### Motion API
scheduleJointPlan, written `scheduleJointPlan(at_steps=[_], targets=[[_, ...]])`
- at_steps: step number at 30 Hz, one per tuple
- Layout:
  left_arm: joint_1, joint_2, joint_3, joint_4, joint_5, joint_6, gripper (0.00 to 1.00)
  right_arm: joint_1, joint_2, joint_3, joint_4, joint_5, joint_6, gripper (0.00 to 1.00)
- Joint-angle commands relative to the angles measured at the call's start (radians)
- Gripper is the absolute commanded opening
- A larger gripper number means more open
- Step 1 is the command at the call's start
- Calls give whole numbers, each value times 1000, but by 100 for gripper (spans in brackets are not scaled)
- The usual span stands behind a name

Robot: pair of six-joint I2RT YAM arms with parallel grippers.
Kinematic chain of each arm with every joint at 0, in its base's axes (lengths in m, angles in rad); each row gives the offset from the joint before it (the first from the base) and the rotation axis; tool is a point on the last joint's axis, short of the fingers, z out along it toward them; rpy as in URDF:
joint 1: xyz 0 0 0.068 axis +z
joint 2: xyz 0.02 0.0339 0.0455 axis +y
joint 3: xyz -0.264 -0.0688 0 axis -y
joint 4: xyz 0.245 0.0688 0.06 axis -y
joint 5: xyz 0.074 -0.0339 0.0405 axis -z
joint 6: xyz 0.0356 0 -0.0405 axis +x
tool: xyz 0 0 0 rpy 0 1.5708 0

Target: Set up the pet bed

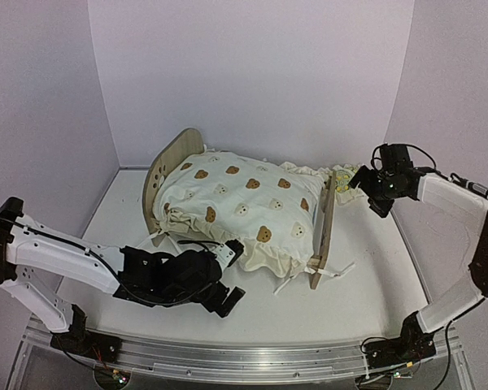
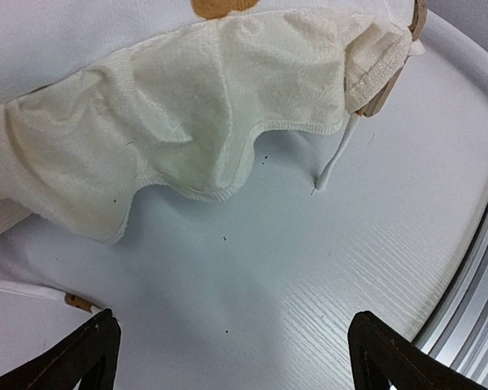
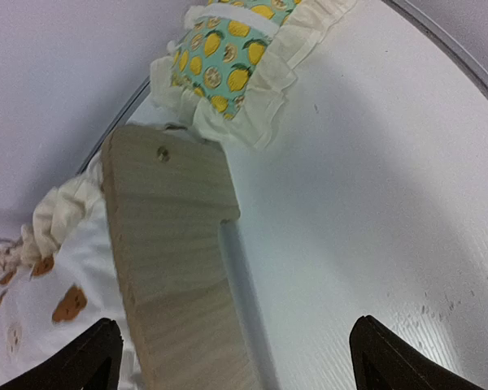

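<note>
The pet bed stands mid-table with its light-wood arched end boards, one at the left (image 1: 172, 166) and one at the right (image 1: 327, 231). A cream bear-print cushion (image 1: 240, 203) covers its base, and its frilled edge (image 2: 211, 122) hangs over the near side. A lemon-print pillow (image 1: 340, 177) (image 3: 228, 41) lies on the table behind the right board (image 3: 179, 244). My left gripper (image 1: 233, 280) (image 2: 233, 321) is open low over the table, just short of the frill, holding nothing. My right gripper (image 1: 364, 188) (image 3: 236, 325) is open beside the right board, holding nothing.
A white tie string (image 2: 333, 162) trails from the cushion's corner onto the table. The table's metal rail (image 1: 252, 357) runs along the near edge. Pale walls close in the back and both sides.
</note>
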State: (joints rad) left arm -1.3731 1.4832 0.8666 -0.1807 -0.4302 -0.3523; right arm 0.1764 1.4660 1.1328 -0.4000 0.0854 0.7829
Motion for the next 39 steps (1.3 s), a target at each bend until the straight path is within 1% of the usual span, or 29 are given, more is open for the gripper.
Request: scheduleJointPlan(at_steps=[1, 5, 8, 14, 17, 20, 23, 25, 26, 27, 29, 34, 35, 37, 39], targets=[[5, -124, -23, -58, -43, -24, 100, -70, 162, 107, 126, -78, 137, 98], [4, -235, -61, -80, -48, -18, 99, -105, 357, 205, 193, -121, 207, 98], [4, -308, -88, -91, -54, -7, 99, -111, 501, 278, 251, -136, 223, 98], [4, -371, -114, -106, -56, 17, 98, -138, 775, 464, 393, -212, 296, 98], [3, -377, -121, -119, -69, 16, 97, -148, 862, 527, 464, -221, 308, 98], [4, -377, -137, -112, -66, 12, 97, -154, 911, 585, 474, -202, 298, 98], [5, -371, -150, -101, -64, 5, 96, -165, 953, 609, 481, -191, 307, 98], [4, -362, -156, -92, -65, 6, 96, -168, 977, 617, 497, -194, 317, 96], [4, -356, -156, -87, -65, 7, 95, -168, 989, 619, 507, -198, 319, 91], [4, -351, -155, -83, -65, 9, 95, -168, 997, 617, 516, -198, 321, 84], [4, -336, -151, -76, -66, 12, 95, -167, 993, 593, 540, -193, 320, 63], [3, -306, -140, -63, -59, 12, 94, -168, 934, 566, 557, -205, 264, 20], [3, -302, -138, -60, -62, 8, 94, -169, 911, 564, 551, -210, 246, 14], [4, -297, -131, -56, -67, 2, 94, -169, 857, 557, 530, -212, 201, 6], [4, -299, -118, -51, -69, 1, 95, -168, 803, 551, 505, -216, 150, 4]])
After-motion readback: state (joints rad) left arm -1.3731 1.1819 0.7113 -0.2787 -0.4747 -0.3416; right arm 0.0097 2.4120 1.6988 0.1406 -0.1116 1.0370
